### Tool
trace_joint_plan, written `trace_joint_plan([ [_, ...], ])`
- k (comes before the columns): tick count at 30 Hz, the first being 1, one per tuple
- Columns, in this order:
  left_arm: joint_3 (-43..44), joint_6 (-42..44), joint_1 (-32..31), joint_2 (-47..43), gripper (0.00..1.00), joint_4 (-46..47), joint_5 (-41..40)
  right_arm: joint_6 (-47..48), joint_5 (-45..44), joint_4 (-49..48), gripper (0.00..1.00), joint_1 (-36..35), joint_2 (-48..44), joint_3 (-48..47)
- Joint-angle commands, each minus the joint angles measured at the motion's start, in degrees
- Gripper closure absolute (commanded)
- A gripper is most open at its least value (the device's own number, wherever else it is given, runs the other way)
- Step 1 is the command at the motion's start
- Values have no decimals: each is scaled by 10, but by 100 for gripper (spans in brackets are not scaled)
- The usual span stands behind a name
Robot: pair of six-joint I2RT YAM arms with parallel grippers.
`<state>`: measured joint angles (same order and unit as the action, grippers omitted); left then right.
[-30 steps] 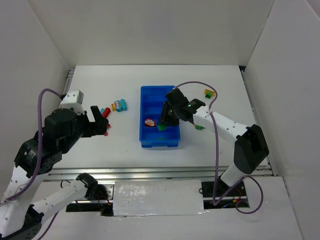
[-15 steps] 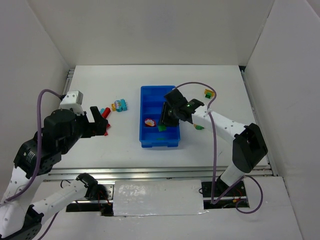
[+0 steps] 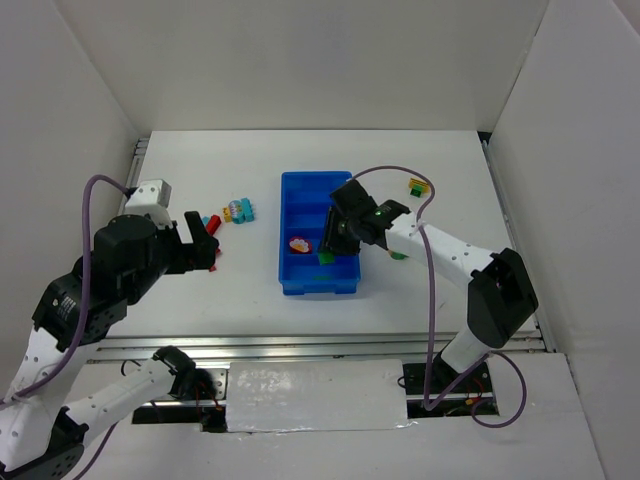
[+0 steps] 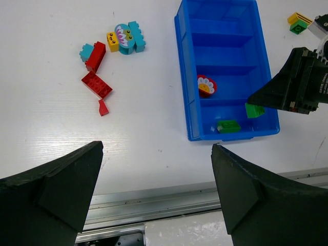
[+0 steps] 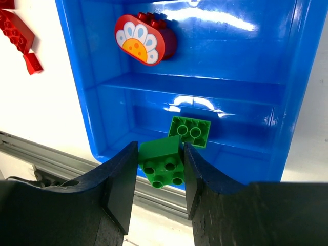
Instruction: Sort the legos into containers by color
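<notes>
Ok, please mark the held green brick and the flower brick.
held green brick [image 5: 162, 162]: right wrist view, middle of the brick.
flower brick [image 5: 137, 45]: right wrist view, its printed flower face.

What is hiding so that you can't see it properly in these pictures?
- Top view: the right gripper covers most of the green lego it holds.
- Right wrist view: the top edge cuts off the far compartments of the blue tray.
- Top view: the right arm hides most of another green piece.

The blue tray [image 5: 82, 61] is glossy plastic with bright highlights. The green brick [image 5: 163, 160] looks smooth, shiny plastic. The white desk [image 4: 143, 128] is matt; its edge rail [image 4: 169, 202], brushed metal.
</notes>
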<state>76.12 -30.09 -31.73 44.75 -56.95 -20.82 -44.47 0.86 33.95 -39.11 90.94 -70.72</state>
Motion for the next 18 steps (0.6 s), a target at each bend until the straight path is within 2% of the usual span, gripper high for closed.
trace_joint_plan([
  [1,1,0,2,-3,0,21,10,4,-8,-6,89,0,-23,8],
  [10,-8,-6,2,-2,0,24,21,21,-30,-11,87,-1,1,7],
  [15,-22,-12,3,-15,1,21,25,19,-30,-18,69,-1,12,7],
  [16,-24,-13,3,-17,0,18,25,18,-28,-20,58,-1,15,7],
  [18,-25,-14,3,-22,0,14,24,18,-29,-21,45,-1,17,8],
])
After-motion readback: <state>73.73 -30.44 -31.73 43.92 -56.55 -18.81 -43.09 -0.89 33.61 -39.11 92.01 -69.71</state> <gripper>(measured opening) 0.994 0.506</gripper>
